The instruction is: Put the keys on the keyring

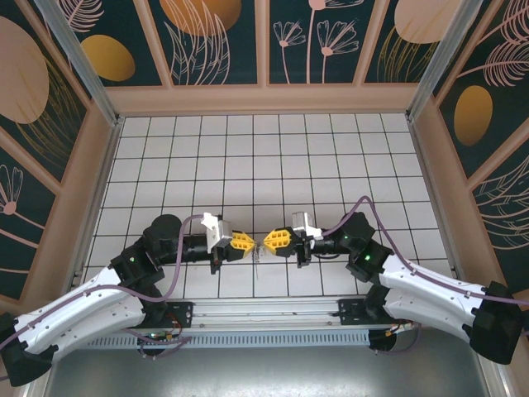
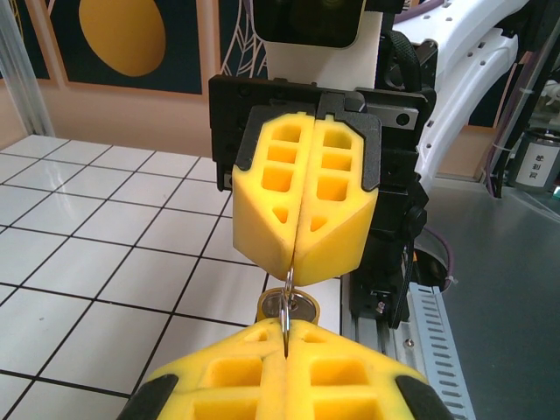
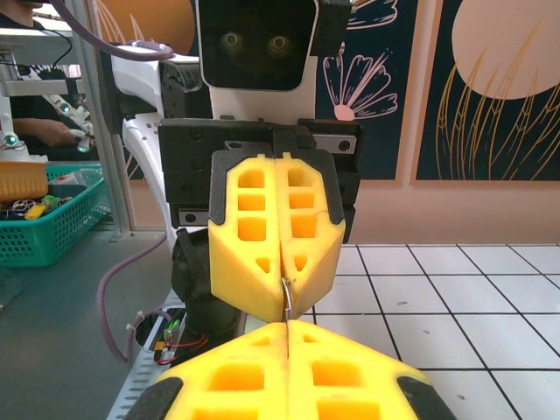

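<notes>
Tip to tip above the near edge of the white tiled surface [image 1: 273, 157], the left end effector [image 1: 248, 242] and right end effector [image 1: 266, 241] are each pressed together. Both pinch the keyring [image 2: 287, 297], edge-on here as a thin wire ring running from one seam to the other. A key [image 2: 304, 311] with a round, yellow-rimmed head hangs against the ring just below the right end effector's tip. A slotted metal rail [image 1: 264, 310] runs along the near edge of the tiles, and purple cables [image 1: 186, 222] loop over both arms. A green basket [image 3: 48, 219] sits off the surface to the side. Beyond the yellow fingers [image 1: 240, 241], open tiles run to the patterned walls [image 1: 264, 41].
</notes>
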Controlling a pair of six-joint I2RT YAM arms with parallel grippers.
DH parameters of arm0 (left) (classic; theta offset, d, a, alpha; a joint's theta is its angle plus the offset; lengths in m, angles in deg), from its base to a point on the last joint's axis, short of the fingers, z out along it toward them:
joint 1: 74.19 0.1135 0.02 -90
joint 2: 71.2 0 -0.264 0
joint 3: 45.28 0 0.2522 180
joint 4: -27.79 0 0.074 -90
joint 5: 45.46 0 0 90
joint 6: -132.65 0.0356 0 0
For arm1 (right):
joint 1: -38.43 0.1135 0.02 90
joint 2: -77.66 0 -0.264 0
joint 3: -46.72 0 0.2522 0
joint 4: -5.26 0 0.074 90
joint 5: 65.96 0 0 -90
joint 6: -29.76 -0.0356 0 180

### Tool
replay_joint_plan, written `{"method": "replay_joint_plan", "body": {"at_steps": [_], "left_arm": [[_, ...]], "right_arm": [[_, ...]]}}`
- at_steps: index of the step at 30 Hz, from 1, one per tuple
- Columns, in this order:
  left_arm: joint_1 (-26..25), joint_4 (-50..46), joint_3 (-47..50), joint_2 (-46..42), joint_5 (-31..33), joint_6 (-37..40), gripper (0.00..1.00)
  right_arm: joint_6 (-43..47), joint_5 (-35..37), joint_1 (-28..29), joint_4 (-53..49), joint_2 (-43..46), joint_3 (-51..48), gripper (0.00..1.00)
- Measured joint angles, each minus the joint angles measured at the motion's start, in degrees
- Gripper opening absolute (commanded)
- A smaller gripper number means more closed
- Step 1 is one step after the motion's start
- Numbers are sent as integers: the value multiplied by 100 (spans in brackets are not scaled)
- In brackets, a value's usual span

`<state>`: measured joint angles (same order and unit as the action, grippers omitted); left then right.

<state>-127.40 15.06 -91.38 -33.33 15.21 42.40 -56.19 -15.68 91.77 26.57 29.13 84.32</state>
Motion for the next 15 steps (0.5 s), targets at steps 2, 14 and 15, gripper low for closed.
{"method": "replay_joint_plan", "body": {"at_steps": [2,14,15], "left_arm": [[0,0,0,0,-2,0,0],[4,0,0,2,26,0,0],[4,0,0,7,24,0,0]], "right_arm": [[-2,-24,0,28,-13,0,0],[-20,-44,-11,221,-140,0,0],[-20,-44,-9,223,-151,0,0]]}}
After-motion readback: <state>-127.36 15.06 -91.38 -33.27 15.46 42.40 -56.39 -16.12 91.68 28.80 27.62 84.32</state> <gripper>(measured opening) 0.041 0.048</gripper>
